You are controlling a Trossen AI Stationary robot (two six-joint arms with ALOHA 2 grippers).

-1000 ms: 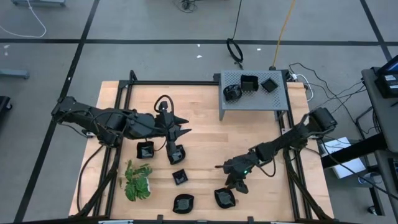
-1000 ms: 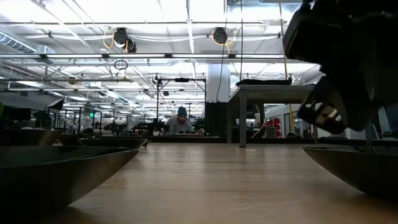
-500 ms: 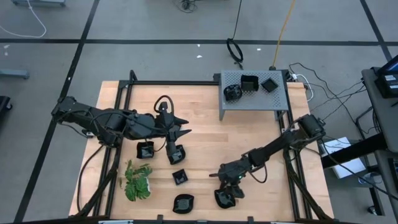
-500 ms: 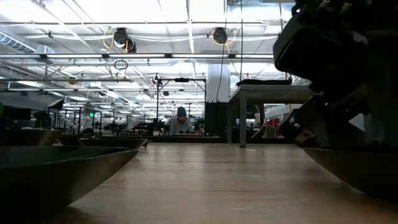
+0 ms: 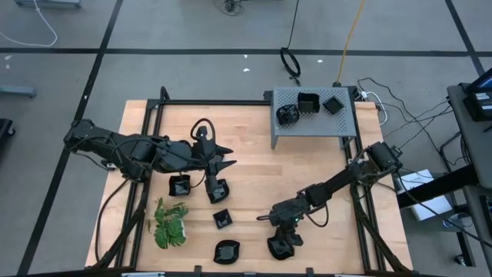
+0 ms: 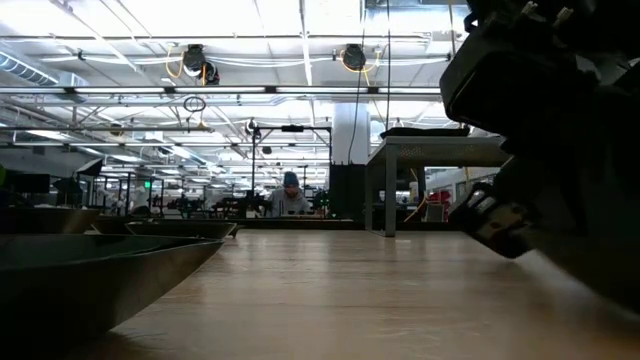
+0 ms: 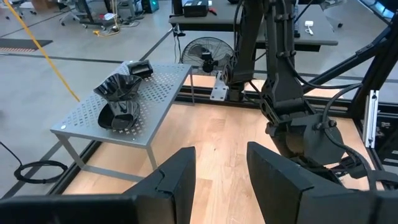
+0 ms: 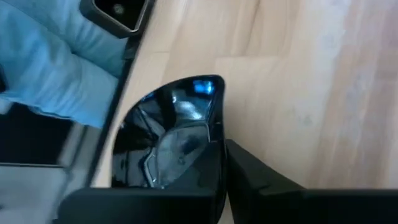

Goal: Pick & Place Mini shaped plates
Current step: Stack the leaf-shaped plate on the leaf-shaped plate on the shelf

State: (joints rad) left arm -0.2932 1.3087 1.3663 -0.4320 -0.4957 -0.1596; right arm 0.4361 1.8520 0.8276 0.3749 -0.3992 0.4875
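right claw [image 5: 283, 237]: my fingers clamped on the rim of a black mini plate [image 5: 281, 247] at the surface's [image 5: 254, 169] near edge | left claw [image 5: 214, 175]: fingers apart, above another plate [image 5: 217, 190] | three plates [image 5: 308, 105] on the grey perforated box [image 5: 342, 123]; others beside the plant [image 5: 170, 224]

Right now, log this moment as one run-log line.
right gripper: shut on mini plate, near table's front edge | left gripper: open, hovering mid-table | perforated metal box: three plates on top
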